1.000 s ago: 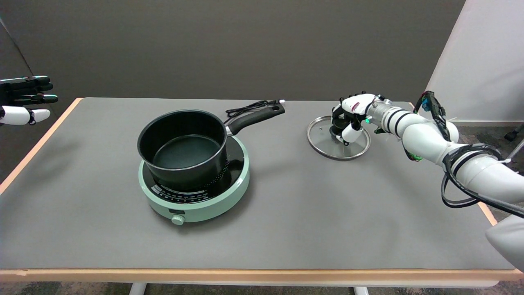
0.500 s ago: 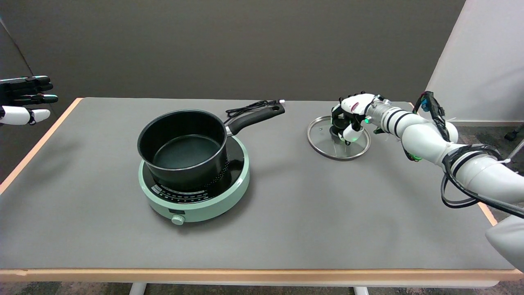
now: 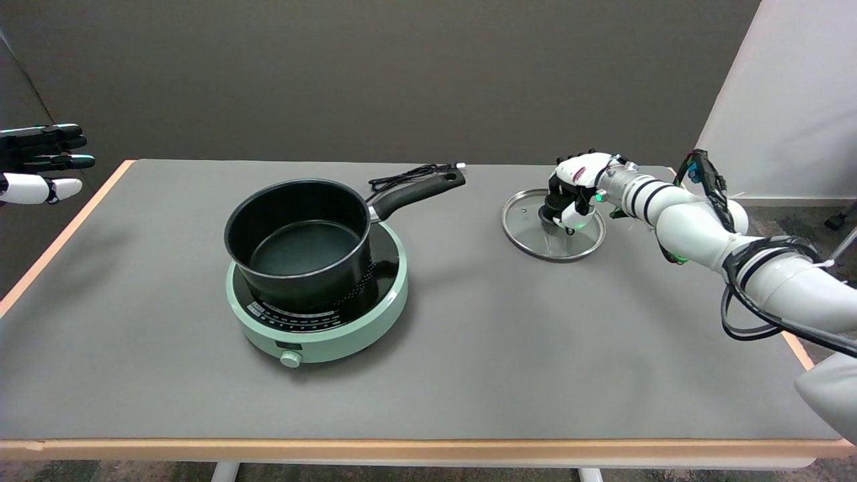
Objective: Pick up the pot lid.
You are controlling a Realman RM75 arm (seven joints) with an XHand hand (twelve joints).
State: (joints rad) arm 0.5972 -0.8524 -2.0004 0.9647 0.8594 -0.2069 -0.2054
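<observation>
On the table [image 3: 469, 348] at far right lies the glass pot lid [image 3: 535, 234]. Right hand [image 3: 570, 194] curls its fingers around the lid's knob.

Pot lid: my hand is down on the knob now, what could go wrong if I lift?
The right hand hides the knob, so the grip can't be confirmed; the glass pot lid might slip, tilt or drop back onto the table. It also lies near the table's far right corner, so a slide could carry it off.

Pot [image 3: 298, 241] on cooker [image 3: 320, 314] left of table [image 3: 469, 375] centre, pot lid [image 3: 535, 235] far right, right hand [image 3: 570, 194] over its knob, cable [image 3: 405, 176] behind pot
</observation>
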